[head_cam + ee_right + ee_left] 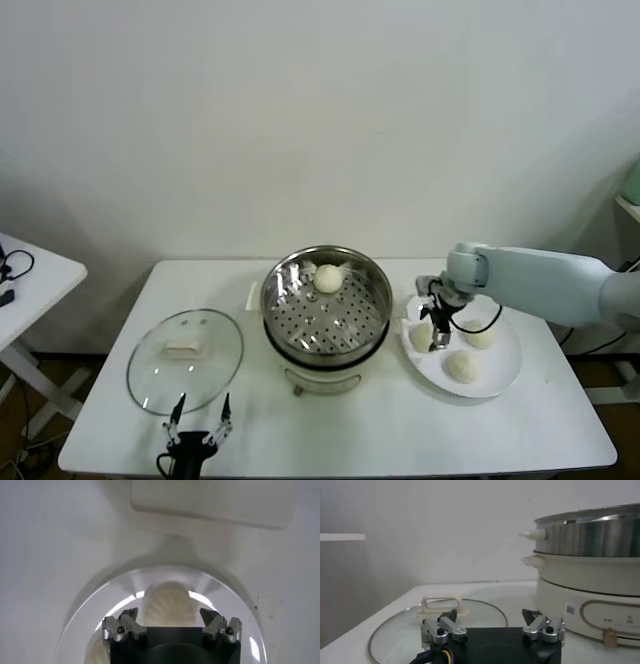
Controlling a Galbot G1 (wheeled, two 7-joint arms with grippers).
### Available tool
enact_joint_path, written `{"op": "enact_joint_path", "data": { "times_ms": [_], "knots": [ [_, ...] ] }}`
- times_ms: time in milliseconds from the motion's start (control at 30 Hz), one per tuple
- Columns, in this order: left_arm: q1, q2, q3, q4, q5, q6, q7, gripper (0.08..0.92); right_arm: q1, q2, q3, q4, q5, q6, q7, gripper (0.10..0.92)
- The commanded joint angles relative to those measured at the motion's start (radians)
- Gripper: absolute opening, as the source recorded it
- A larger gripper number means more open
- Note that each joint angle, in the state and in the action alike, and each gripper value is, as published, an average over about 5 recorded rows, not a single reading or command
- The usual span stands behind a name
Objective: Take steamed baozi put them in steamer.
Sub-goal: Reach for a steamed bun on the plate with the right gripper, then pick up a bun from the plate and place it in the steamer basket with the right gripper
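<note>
One cream-white baozi (pixel 329 278) lies in the shiny perforated steamer (pixel 300 320) on its white cooker base. Three more baozi rest on the white plate (pixel 500 375): one at the plate's left (pixel 421 336), one at the back (pixel 483 337), one at the front (pixel 463 366). My right gripper (pixel 438 330) hangs open just over the left baozi (pixel 168 605), a finger on either side, not touching it. My left gripper (pixel 198 420) stays parked, open, at the table's front edge near the glass lid (pixel 440 620).
The round glass lid (pixel 185 358) with a cream handle lies flat at the steamer's left. The steamer's side handle (pixel 532 534) sticks out toward the lid. A small white side table (pixel 30 275) stands off to the far left.
</note>
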Motion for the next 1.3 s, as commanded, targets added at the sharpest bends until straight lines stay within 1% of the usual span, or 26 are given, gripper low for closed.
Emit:
{"op": "enact_joint_path", "data": {
  "times_ms": [33, 100, 267, 433, 567, 700, 867, 967, 1167, 1300],
  "knots": [
    [0.000, -0.010, 0.001, 0.000, 0.001, -0.001, 0.000, 0.823, -0.026, 0.003, 0.015, -0.011, -0.038, -0.014, 0.007, 0.815],
    [0.000, -0.010, 0.002, -0.002, 0.001, -0.001, 0.000, 0.823, -0.026, 0.006, 0.016, -0.015, -0.046, -0.014, 0.008, 0.795],
    [0.000, -0.010, 0.003, -0.004, 0.001, 0.000, 0.000, 0.823, -0.025, 0.006, 0.015, -0.017, -0.048, -0.013, 0.001, 0.702],
    [0.001, -0.008, 0.003, -0.008, 0.001, 0.001, 0.000, 0.823, 0.005, -0.006, 0.017, 0.009, -0.038, -0.013, -0.010, 0.676],
    [0.003, -0.009, 0.003, -0.016, 0.001, 0.004, 0.000, 0.823, 0.153, -0.034, -0.066, 0.073, 0.013, 0.004, -0.043, 0.665],
    [0.004, -0.009, 0.003, -0.022, 0.002, 0.005, 0.000, 0.823, 0.388, -0.058, -0.194, 0.141, 0.090, 0.036, -0.108, 0.662],
    [0.006, -0.008, 0.005, -0.024, 0.004, 0.005, 0.000, 0.823, 0.686, -0.047, -0.321, 0.242, 0.268, 0.055, -0.182, 0.667],
    [0.006, -0.007, 0.006, -0.024, 0.004, 0.003, 0.000, 0.823, 0.796, -0.019, -0.321, 0.294, 0.368, 0.040, -0.198, 0.670],
    [0.011, -0.007, 0.012, -0.033, 0.003, 0.003, 0.000, 0.823, 0.812, 0.065, -0.149, 0.369, 0.520, -0.048, -0.150, 0.669],
    [0.013, -0.006, 0.011, -0.039, 0.001, 0.004, 0.000, 0.823, 0.757, 0.149, -0.030, 0.396, 0.579, -0.113, -0.092, 0.664]
  ]
}}
